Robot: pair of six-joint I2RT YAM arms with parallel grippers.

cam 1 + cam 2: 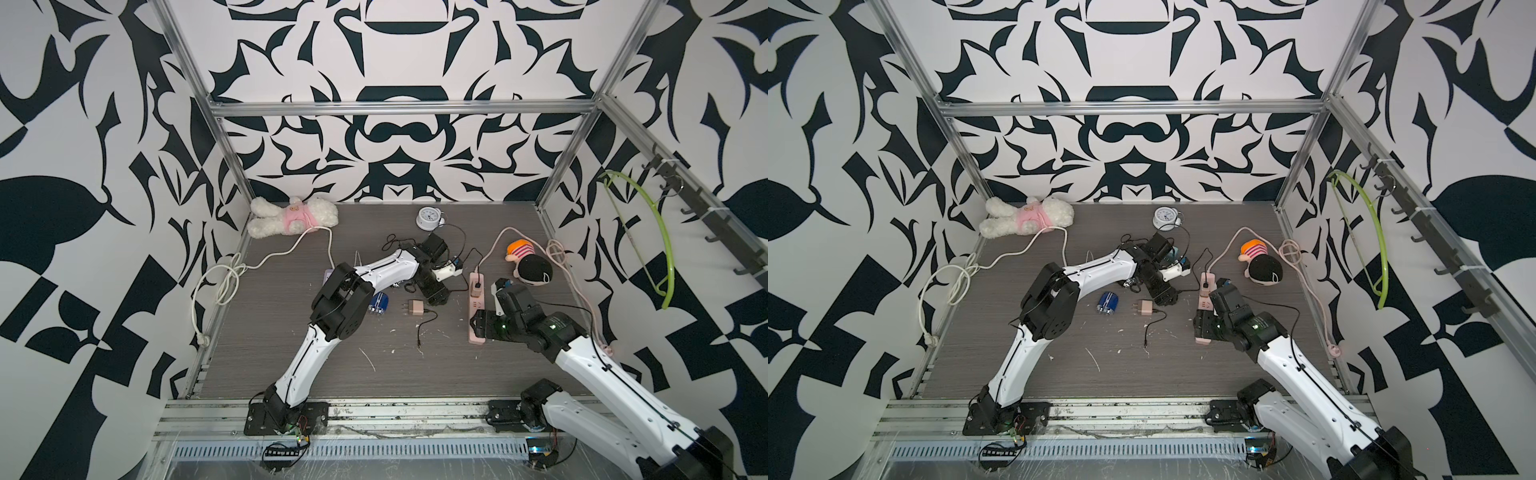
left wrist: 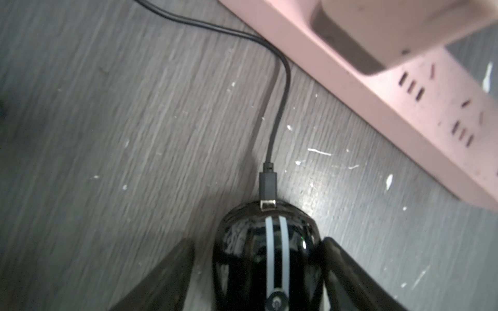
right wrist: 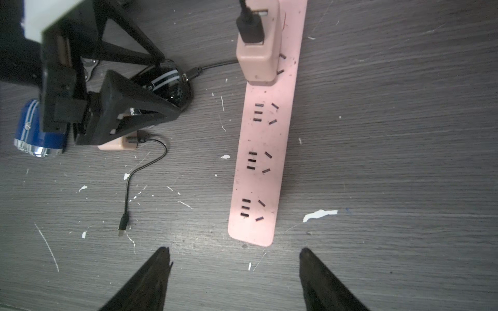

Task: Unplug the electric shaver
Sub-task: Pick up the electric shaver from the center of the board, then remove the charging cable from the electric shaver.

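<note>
The black electric shaver (image 2: 272, 269) lies on the worktop (image 2: 107, 134) just beside the pink power strip (image 3: 256, 175). A small plug (image 2: 268, 185) is seated in its end, and the thin cable (image 2: 283, 88) runs off towards the pink adapter (image 3: 258, 62) on the strip.

The left gripper (image 3: 170, 85) straddles the shaver. One finger is against its side and a strip of worktop shows beside the other, so it is not yet clamped. The right gripper (image 3: 234, 250) hangs wide open and empty over the strip's near end.

The shaver's shell looks glossy, rounded and hard. It is probably light and likely to slip, so it is best pinched across its widest flanks. The plug should be taken by its moulded body and drawn out straight, since the limp cable would only strain.
</note>
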